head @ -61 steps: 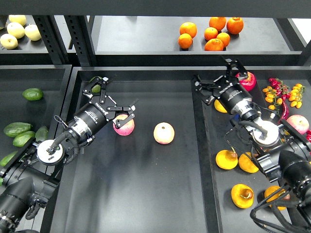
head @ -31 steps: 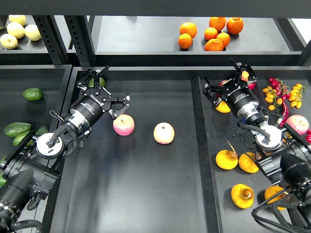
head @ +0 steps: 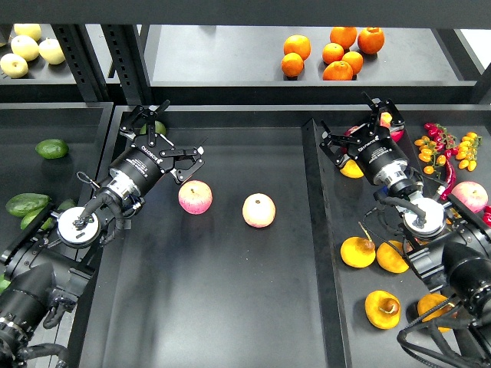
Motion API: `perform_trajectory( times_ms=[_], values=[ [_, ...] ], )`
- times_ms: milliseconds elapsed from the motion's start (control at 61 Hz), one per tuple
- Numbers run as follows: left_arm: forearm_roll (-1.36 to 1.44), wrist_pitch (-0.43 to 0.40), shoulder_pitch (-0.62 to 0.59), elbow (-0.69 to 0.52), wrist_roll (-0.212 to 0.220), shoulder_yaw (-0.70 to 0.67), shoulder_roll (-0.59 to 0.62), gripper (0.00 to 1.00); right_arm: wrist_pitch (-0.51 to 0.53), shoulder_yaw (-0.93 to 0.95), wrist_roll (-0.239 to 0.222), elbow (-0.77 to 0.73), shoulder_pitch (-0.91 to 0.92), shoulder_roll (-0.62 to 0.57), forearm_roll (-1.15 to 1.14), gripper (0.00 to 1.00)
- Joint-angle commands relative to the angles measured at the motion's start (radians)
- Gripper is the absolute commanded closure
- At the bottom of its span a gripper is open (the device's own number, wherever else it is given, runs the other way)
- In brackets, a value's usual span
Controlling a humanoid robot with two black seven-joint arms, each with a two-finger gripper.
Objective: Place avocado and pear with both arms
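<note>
My left gripper [head: 170, 135] is open and empty, up and left of a pink-yellow apple [head: 196, 197] in the middle tray [head: 230, 307]. A green fruit [head: 158, 127] shows partly behind its fingers. Dark green elongated avocados [head: 24, 203] lie in the left tray, behind my left arm. My right gripper [head: 355, 123] is open and empty over the back of the right tray, just above an orange-yellow fruit [head: 351, 169]. Orange-yellow pears with brown stems [head: 357, 251] [head: 381, 309] lie nearer in that tray, beside my right arm.
A second apple [head: 258, 210] lies in the middle tray. A rounder bright green avocado [head: 51, 148] sits at the far left. Oranges [head: 337, 52] and pale yellow fruit [head: 29, 47] are on the back shelf. Red fruit [head: 389, 127] and small tomatoes [head: 445, 149] fill the right tray's back.
My left gripper has drawn back up and left from the pink-yellow apple, which stays in the tray. My right gripper has moved right a little.
</note>
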Motion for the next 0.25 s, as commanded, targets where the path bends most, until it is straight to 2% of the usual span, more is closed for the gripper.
perform_trajectory(
  times_ms=[0,229],
  values=[
    [0.000,0.000,0.000,-0.003,0.000,-0.001,0.000,0.01,0.000,0.000,0.000,0.000,0.000,0.000,0.000,0.01],
    [-0.001,0.000,0.000,-0.009,0.002,-0.001,0.000,0.01,0.000,0.000,0.004,-0.002,0.000,0.000,0.000,0.01]
  ],
)
